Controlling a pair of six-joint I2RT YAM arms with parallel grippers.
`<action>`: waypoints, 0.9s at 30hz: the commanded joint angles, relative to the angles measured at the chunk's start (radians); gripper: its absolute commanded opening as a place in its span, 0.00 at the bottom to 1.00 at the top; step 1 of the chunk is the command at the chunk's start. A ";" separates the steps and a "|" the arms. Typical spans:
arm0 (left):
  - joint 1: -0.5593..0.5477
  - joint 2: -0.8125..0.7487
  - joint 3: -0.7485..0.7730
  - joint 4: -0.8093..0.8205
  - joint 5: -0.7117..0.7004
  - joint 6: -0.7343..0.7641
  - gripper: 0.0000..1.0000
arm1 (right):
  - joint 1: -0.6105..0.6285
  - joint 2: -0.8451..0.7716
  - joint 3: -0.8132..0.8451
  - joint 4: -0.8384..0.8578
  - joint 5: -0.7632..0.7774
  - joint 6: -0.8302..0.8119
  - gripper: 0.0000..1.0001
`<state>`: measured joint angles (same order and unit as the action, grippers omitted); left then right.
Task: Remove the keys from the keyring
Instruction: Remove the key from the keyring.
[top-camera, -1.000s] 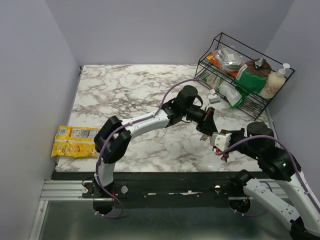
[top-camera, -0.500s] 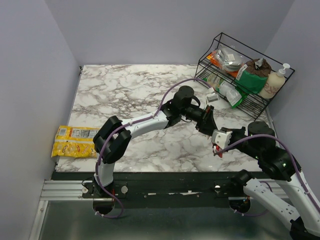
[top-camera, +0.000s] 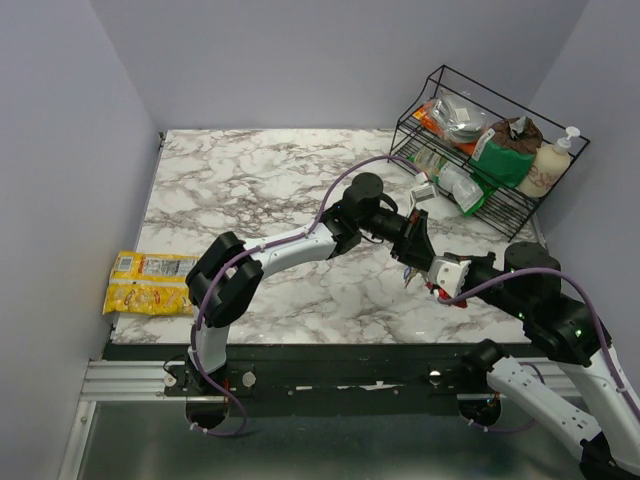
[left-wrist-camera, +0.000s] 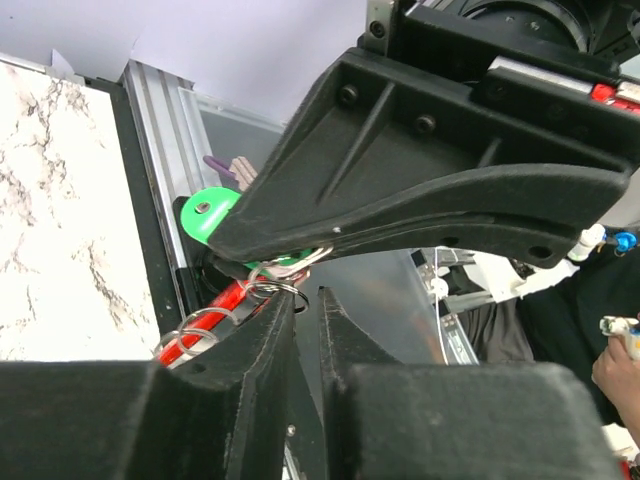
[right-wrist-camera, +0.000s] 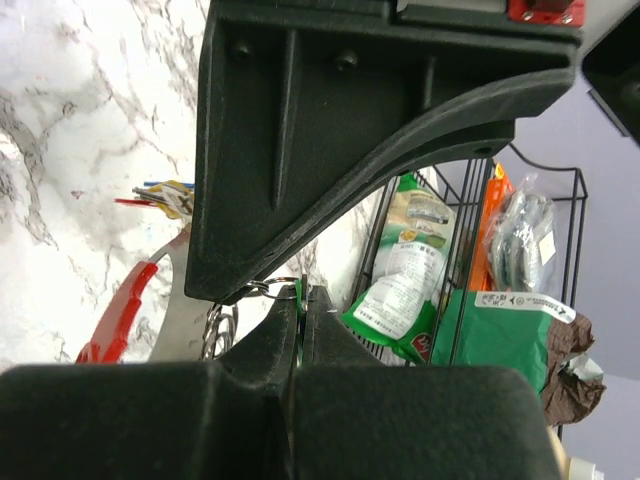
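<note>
Over the table's front right, my two grippers meet tip to tip. My right gripper (top-camera: 434, 276) (right-wrist-camera: 302, 292) is shut on the edge of a green key tag (left-wrist-camera: 204, 214) (right-wrist-camera: 314, 300). The keyring (right-wrist-camera: 118, 312) (left-wrist-camera: 203, 323), part red and part grey metal, hangs below it with small wire rings (left-wrist-camera: 272, 291). My left gripper (top-camera: 413, 260) (left-wrist-camera: 306, 297) stands open by a narrow gap. One small ring lies against its fingertip, with nothing clamped between the fingers. Thin red, blue and yellow pieces (right-wrist-camera: 160, 194), perhaps other keys, show edge-on.
A black wire rack (top-camera: 515, 205) with food packets and a pump bottle (top-camera: 548, 165) stands at the back right. A yellow snack packet (top-camera: 150, 281) lies at the table's left edge. A small white part of my arm sits beside the rack. The metal rail (top-camera: 300, 375) runs along the front.
My left gripper has gone from shut to slightly open. Both grippers have risen a little, with the keyring still hanging from the right one.
</note>
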<state>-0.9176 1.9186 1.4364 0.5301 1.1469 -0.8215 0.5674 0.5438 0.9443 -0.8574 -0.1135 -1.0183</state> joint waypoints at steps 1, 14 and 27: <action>-0.015 -0.023 -0.001 0.022 0.056 -0.018 0.16 | -0.009 0.001 0.048 0.055 -0.025 0.023 0.01; 0.002 -0.079 -0.021 0.097 0.088 -0.051 0.00 | -0.027 -0.018 -0.005 0.100 0.049 0.061 0.01; 0.040 -0.182 -0.068 0.051 0.068 0.015 0.00 | -0.063 -0.044 -0.018 0.097 0.011 0.084 0.01</action>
<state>-0.8745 1.7966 1.3930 0.5514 1.1534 -0.7925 0.5278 0.5095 0.9352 -0.7841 -0.1440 -0.9489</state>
